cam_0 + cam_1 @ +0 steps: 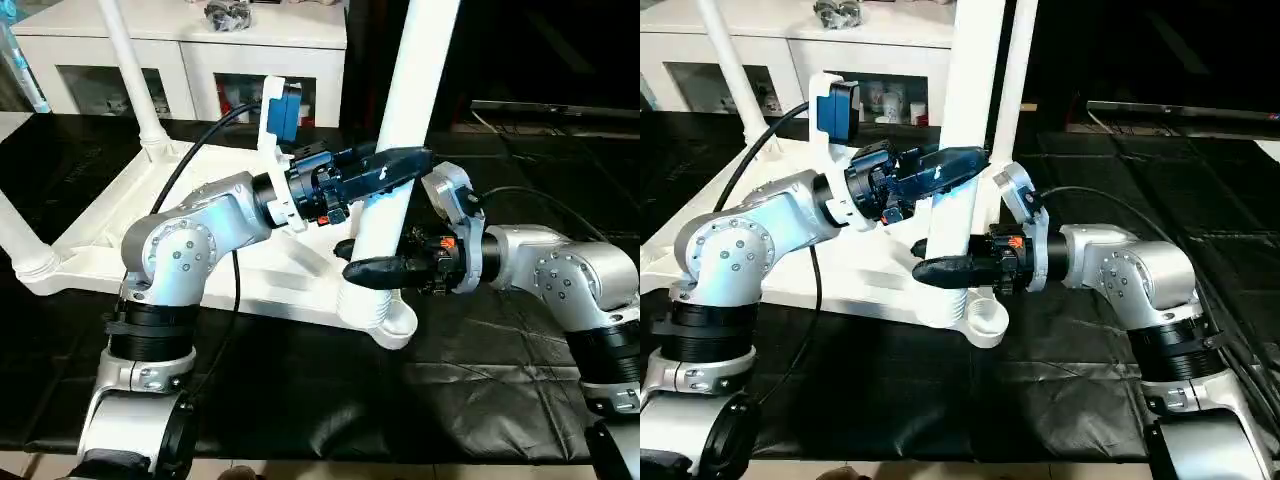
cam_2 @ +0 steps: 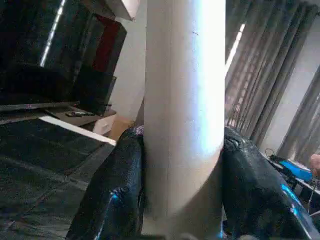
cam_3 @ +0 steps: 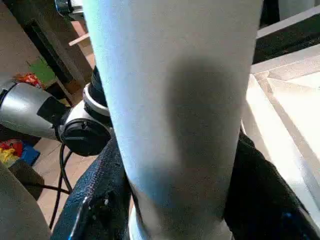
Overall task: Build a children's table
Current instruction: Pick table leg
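Both black-fingered grippers clamp the long white tapered plastic leg (image 1: 400, 120) beside the still empty near corner socket (image 1: 385, 318) of the upturned white ribbed tabletop (image 1: 130, 215): right gripper (image 1: 372, 270) low, left gripper (image 1: 395, 165) above; they hold it still, with no push yet

Your desk (image 1: 480, 390) is covered by a wrinkled black sheet (image 1: 940, 400) that runs out to its near edge; lying directly on the sheet you have the white table top (image 1: 110, 235), turned ribbed underside up, with a round corner socket (image 1: 385, 322) at its nearest corner; white legs (image 1: 135, 75) stand upright from the top's corners.
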You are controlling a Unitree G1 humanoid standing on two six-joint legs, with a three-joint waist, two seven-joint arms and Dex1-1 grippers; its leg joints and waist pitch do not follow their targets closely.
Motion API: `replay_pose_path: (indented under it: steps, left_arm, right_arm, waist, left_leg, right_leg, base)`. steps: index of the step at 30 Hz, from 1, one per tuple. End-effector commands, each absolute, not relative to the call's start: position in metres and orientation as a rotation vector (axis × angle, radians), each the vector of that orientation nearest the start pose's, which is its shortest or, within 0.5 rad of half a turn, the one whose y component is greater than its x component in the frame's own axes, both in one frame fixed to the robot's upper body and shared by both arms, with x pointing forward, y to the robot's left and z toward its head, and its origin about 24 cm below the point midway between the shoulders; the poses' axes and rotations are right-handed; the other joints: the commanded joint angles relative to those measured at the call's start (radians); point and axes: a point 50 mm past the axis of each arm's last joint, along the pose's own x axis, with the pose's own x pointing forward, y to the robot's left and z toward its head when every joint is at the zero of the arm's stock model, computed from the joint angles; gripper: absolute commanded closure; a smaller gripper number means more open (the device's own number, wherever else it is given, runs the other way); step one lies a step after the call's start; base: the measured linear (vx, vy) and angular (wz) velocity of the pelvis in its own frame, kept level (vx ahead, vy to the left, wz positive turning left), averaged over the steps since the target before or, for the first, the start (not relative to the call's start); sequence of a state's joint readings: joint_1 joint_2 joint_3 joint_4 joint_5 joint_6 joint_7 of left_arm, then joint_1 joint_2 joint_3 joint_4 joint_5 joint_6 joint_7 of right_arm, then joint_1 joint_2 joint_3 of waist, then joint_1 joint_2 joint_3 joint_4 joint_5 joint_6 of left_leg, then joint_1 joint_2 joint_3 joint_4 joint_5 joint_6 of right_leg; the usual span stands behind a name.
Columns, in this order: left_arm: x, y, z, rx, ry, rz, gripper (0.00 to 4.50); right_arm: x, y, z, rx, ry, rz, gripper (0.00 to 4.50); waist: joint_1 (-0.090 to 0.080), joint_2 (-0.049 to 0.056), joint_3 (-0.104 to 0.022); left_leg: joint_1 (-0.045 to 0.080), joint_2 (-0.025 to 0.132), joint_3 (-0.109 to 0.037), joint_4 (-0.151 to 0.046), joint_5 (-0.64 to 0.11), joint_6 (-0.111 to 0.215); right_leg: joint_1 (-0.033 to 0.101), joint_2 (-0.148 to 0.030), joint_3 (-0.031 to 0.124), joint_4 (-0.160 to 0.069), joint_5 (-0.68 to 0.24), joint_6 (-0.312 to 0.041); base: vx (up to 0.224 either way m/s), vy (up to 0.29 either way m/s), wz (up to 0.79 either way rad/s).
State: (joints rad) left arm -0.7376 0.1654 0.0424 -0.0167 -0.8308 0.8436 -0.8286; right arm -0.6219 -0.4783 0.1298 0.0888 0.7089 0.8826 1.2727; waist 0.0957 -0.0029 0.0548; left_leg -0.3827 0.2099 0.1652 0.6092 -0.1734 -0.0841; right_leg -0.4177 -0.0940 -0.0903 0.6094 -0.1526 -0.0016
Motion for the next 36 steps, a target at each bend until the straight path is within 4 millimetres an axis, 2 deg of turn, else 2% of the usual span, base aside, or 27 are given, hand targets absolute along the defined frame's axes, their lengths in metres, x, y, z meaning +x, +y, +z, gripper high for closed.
replay_pose_path:
  steps: [1, 5, 6, 7, 9, 16, 22, 24, 28, 32, 34, 35, 36]
  left_arm:
    - [0.296, 0.062, 0.226, -0.454, -0.076, -1.486, 2.66]
    - [0.295, 0.059, 0.225, -0.460, -0.074, -1.476, 2.66]
    - [0.296, 0.058, 0.227, -0.493, -0.069, -1.464, 2.31]
    - [0.296, 0.058, 0.228, -0.516, -0.071, -1.461, 2.31]
    - [0.296, 0.058, 0.232, -0.528, -0.092, -1.465, 1.96]
    - [0.297, 0.052, 0.233, -0.502, -0.135, -1.405, 1.41]
    - [0.299, 0.051, 0.240, -0.617, -0.196, -1.334, 1.35]
    - [0.302, 0.051, 0.241, -0.663, -0.205, -1.296, 1.35]
    - [0.307, 0.053, 0.241, -0.691, -0.211, -1.240, 1.35]
    - [0.316, 0.067, 0.249, -0.766, -0.285, -1.136, 1.35]
    - [0.323, 0.073, 0.251, -0.790, -0.306, -1.066, 1.35]
    - [0.326, 0.077, 0.251, -0.793, -0.310, -1.025, 1.35]
    - [0.329, 0.078, 0.251, -0.794, -0.312, -1.000, 1.35]
  right_arm:
    - [0.288, -0.123, 0.148, 0.351, 0.386, 1.601, 2.46]
    - [0.288, -0.123, 0.146, 0.358, 0.385, 1.590, 2.48]
    - [0.289, -0.123, 0.145, 0.363, 0.385, 1.580, 2.48]
    - [0.289, -0.123, 0.144, 0.367, 0.385, 1.568, 2.48]
    - [0.292, -0.124, 0.143, 0.388, 0.395, 1.534, 2.50]
    - [0.290, -0.121, 0.142, 0.413, 0.364, 1.534, 2.55]
    - [0.294, -0.119, 0.142, 0.446, 0.284, 1.464, 2.55]
    - [0.301, -0.116, 0.142, 0.493, 0.242, 1.371, 2.55]
    - [0.302, -0.115, 0.141, 0.499, 0.226, 1.342, 2.55]
    - [0.303, -0.115, 0.139, 0.487, 0.174, 1.291, 2.55]
    - [0.304, -0.114, 0.137, 0.464, 0.158, 1.262, 2.55]
    - [0.304, -0.114, 0.136, 0.453, 0.154, 1.249, 2.55]
    - [0.305, -0.114, 0.136, 0.447, 0.153, 1.241, 2.55]
  waist:
    - [0.005, -0.008, -0.076]
    - [0.006, -0.006, -0.077]
    - [0.007, -0.006, -0.078]
    - [0.008, -0.005, -0.078]
    - [0.008, -0.006, -0.077]
    - [0.012, -0.005, -0.077]
    - [0.018, -0.008, -0.076]
    - [0.017, -0.010, -0.077]
    - [0.017, -0.006, -0.076]
    - [0.018, -0.002, -0.078]
    - [0.017, -0.004, -0.079]
    - [0.018, -0.001, -0.079]
    - [0.016, -0.003, -0.077]
  left_leg:
    - [0.009, 0.008, 0.006, -0.067, -0.181, 0.008]
    - [0.008, 0.008, 0.006, -0.066, -0.177, 0.009]
    - [0.008, 0.009, 0.006, -0.066, -0.176, 0.009]
    - [0.008, 0.009, 0.006, -0.065, -0.176, 0.009]
    - [0.007, 0.008, 0.006, -0.066, -0.177, 0.011]
    - [0.010, 0.010, 0.005, -0.067, -0.192, 0.005]
    - [0.008, 0.009, 0.006, -0.066, -0.190, 0.002]
    - [0.006, 0.008, 0.006, -0.068, -0.179, 0.001]
    - [0.009, 0.008, 0.006, -0.069, -0.182, 0.000]
    - [0.006, 0.007, 0.005, -0.068, -0.181, -0.001]
    - [0.007, 0.007, 0.004, -0.069, -0.181, -0.005]
    - [0.007, 0.007, 0.003, -0.069, -0.183, -0.005]
    - [0.007, 0.006, 0.004, -0.070, -0.194, -0.004]
  right_leg:
    - [0.066, -0.037, 0.037, -0.075, -0.309, -0.165]
    - [0.067, -0.037, 0.036, -0.073, -0.288, -0.176]
    - [0.068, -0.037, 0.037, -0.071, -0.283, -0.178]
    - [0.068, -0.037, 0.037, -0.072, -0.278, -0.181]
    - [0.068, -0.036, 0.035, -0.074, -0.284, -0.181]
    - [0.066, -0.037, 0.035, -0.078, -0.309, -0.163]
    - [0.065, -0.040, 0.035, -0.081, -0.327, -0.153]
    - [0.064, -0.039, 0.035, -0.078, -0.315, -0.155]
    - [0.064, -0.037, 0.035, -0.081, -0.317, -0.142]
    - [0.066, -0.037, 0.034, -0.080, -0.294, -0.142]
    - [0.066, -0.037, 0.034, -0.079, -0.287, -0.139]
    - [0.066, -0.037, 0.034, -0.078, -0.284, -0.140]
    - [0.066, -0.035, 0.033, -0.082, -0.299, -0.131]
  base:
    - [0.000, 0.000, 0.00]
    - [0.000, 0.000, 0.00]
    - [0.000, 0.000, 0.00]
    - [0.000, 0.000, 0.00]
    - [0.000, 0.000, 0.00]
    - [0.000, 0.000, 0.00]
    - [0.000, 0.000, 0.00]
    - [0.000, 0.000, 0.00]
    - [0.000, 0.000, 0.00]
    - [0.000, 0.000, 0.00]
    - [0.000, 0.000, 0.00]
    - [0.000, 0.000, 0.00]
    - [0.000, 0.000, 0.00]
